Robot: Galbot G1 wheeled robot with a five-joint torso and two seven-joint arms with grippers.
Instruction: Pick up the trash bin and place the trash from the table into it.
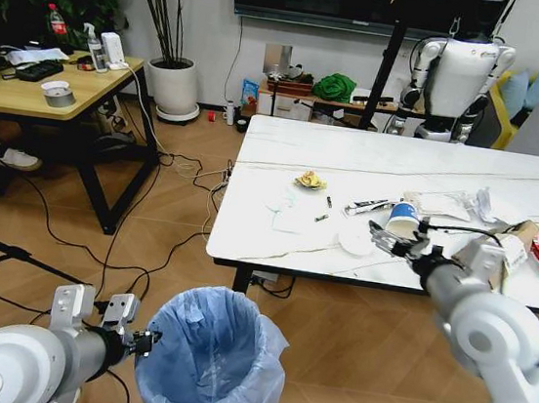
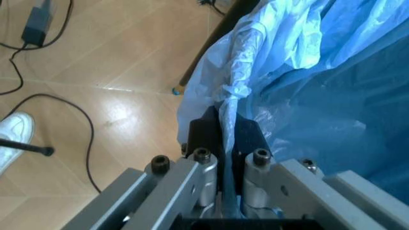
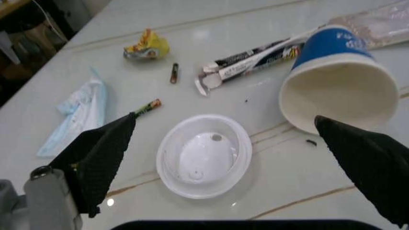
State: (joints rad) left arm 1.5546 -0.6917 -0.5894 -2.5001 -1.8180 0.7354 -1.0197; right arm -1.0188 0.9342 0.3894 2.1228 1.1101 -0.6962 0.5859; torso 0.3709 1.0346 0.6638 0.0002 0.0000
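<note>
From the head I saw the trash bin (image 1: 215, 362) off the table's (image 1: 274, 246) front edge, litter unbinned; left wrist: left gripper (image 2: 227, 143) pinched its bag rim; right wrist: right gripper (image 3: 223, 143) spread over the lid (image 3: 203, 155), beside the paper cup (image 3: 338, 88).

A light wooden desk (image 1: 37, 94) stands at the left, carrying a roll of tape (image 1: 59, 92), a spray bottle (image 1: 94, 48) and a red-capped bottle (image 1: 56, 20). Beside it sits a white plant pot (image 1: 175, 87), with black cables (image 1: 161, 247) trailing over the wooden floor (image 1: 181, 201). A white humanoid robot (image 1: 459, 77) stands by the far wall under a dark screen (image 1: 353, 0).
</note>
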